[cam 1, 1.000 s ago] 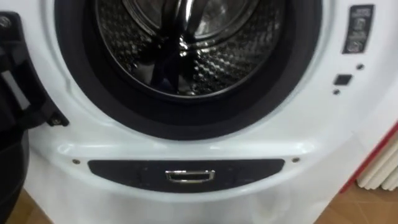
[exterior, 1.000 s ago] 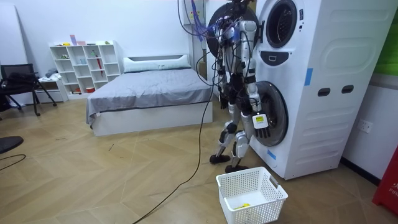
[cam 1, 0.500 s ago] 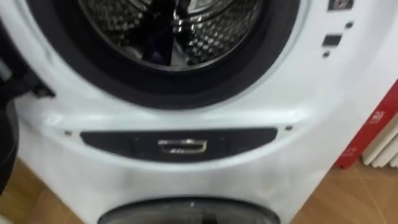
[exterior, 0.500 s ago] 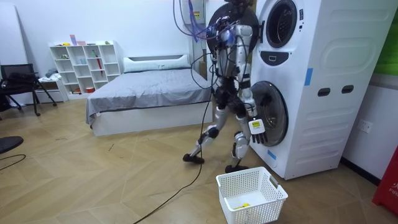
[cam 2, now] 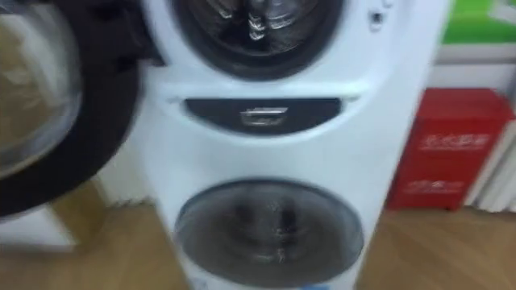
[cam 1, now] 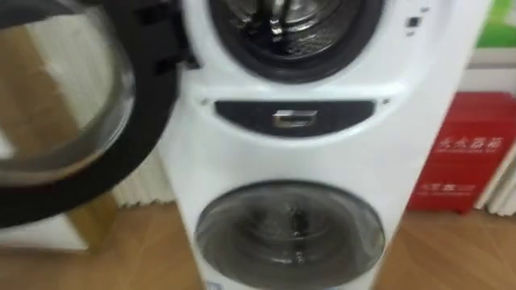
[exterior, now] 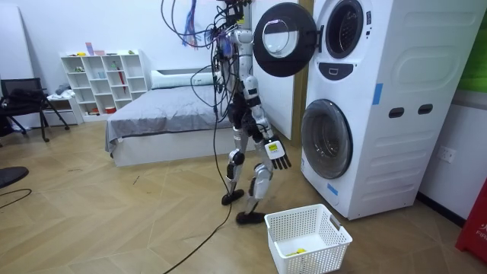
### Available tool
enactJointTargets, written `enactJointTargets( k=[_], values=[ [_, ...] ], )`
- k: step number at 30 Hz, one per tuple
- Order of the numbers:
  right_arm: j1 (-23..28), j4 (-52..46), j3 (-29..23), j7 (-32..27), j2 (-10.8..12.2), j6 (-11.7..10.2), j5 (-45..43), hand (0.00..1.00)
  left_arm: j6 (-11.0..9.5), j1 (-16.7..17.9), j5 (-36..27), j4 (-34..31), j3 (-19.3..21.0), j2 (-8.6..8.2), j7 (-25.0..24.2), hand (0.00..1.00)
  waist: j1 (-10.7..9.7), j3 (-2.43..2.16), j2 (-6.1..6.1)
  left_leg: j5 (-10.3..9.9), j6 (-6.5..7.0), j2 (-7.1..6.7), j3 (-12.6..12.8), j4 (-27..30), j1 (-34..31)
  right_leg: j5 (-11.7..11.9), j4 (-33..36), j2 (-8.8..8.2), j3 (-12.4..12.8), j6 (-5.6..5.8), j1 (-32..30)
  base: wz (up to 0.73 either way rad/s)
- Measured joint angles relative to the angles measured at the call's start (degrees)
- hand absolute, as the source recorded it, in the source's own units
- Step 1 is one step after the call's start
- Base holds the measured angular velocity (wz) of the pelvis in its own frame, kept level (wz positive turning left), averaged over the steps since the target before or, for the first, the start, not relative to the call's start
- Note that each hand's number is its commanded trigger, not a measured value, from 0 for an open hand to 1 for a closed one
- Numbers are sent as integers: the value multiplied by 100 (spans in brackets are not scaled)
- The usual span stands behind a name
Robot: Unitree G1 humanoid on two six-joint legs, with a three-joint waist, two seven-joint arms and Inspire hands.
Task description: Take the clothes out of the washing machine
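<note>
Mid-frame in the room view, stands clear of the washing machine (exterior: 380,114), right hand (exterior: 278,154) low, spread and empty. Cannot make out clothes in the drum (cam 1: 294,20) at frame top; probably inside. Risks clipping the open door (cam 1: 68,105) at upper left on re-approach. Stood against the drum a second ago; stepped back since.

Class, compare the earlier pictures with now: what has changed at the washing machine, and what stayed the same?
The robot stepped back from the washing machine, toward the room view's left, so its eye views now take in the lower door too. Its right hand hangs open and empty; nothing was taken hold of. The upper door stays open and the basket has not moved.
</note>
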Motion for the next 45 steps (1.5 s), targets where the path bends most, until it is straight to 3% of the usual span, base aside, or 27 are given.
enactJointTargets(
  k=[1,2,5,8,11,16,17,19,24,28,30,33,35,36,38,41,45],
  values=[
    [-167,24,64,14,3,0,-19,0,41,117,-21,18,32,-2,-21,0,84,21,80,31,21,-86,-93,8,-39,-2,-434,106,46,-129,81,-86],
    [-225,2,152,68,46,-32,-48,0,76,144,-35,121,111,-6,-78,0,87,20,186,74,100,-112,-376,-33,-76,252,-797,312,133,-184,158,-86],
    [-110,24,320,267,168,4,-94,0,16,89,-122,146,349,86,-83,0,88,24,85,201,100,-14,-451,-240,-70,640,-1440,539,125,-258,377,-29],
    [89,28,303,278,149,3,-84,0,-12,166,-415,167,420,83,-78,0,86,27,-73,187,82,84,-351,-203,-88,803,-1718,650,181,-268,455,-18],
    [204,28,290,246,149,5,-77,0,5,274,-788,170,563,62,-89,0,106,23,-93,170,56,155,-346,-187,-104,936,-1981,741,184,-293,510,-8],
    [192,59,51,326,141,5,-123,0,4,453,-1410,406,951,52,-96,0,169,28,28,135,-3,164,-670,-280,-41,897,-2010,832,124,-344,521,-9],
    [192,59,-54,351,141,9,-123,0,7,495,-1606,485,1078,32,-98,0,177,47,77,137,-8,167,-728,-323,21,894,-2016,861,146,-350,559,-15],
    [171,58,-56,342,138,36,-119,0,8,564,-1977,547,1219,15,-74,0,196,35,105,138,-9,165,-806,-331,53,862,-2001,880,183,-375,566,-17],
    [208,44,-167,253,121,174,-71,0,93,560,-3028,560,1557,11,-4,0,258,73,162,138,-10,148,-928,-354,124,807,-2015,888,224,-364,639,-2],
    [181,-119,-774,204,72,191,-85,0,117,459,-3745,252,2257,48,110,0,270,68,188,139,-10,135,-978,-402,108,796,-2005,870,159,-354,627,9],
    [166,-161,-952,162,39,188,-120,0,90,404,-4366,-178,2447,180,160,0,279,61,168,139,-11,127,-1077,-402,87,793,-2005,862,108,-350,640,17],
    [168,-221,-1139,203,-49,185,-129,0,66,224,-4761,-253,2621,414,132,0,302,56,175,140,-13,118,-1110,-402,94,792,-2005,850,98,-349,657,5],
    [230,-243,-1357,240,-140,169,-145,0,73,21,-4958,-435,3001,670,136,0,308,43,201,140,-12,113,-1110,-407,99,807,-2090,859,100,-334,701,4],
    [235,-273,-1405,240,-158,168,-150,0,73,-17,-5079,-504,3009,758,134,0,317,40,215,140,-12,114,-1110,-416,95,814,-2098,863,100,-334,703,0],
    [301,-316,-1439,244,-268,169,-146,0,71,-83,-5529,-734,3012,1106,73,0,315,7,311,140,-12,109,-1112,-449,83,830,-2087,869,107,-328,713,-2],
    [408,-391,-1447,253,-384,170,-237,0,70,-85,-5744,-1227,3065,1389,-53,0,314,-7,418,140,-11,101,-1127,-448,42,833,-2066,858,106,-326,679,-2],
    [602,-588,-1452,263,-423,203,-332,0,82,-100,-5734,-1637,3202,1585,-219,0,324,-22,509,141,-10,100,-1113,-435,12,833,-2068,855,102,-326,634,0]
  ],
)
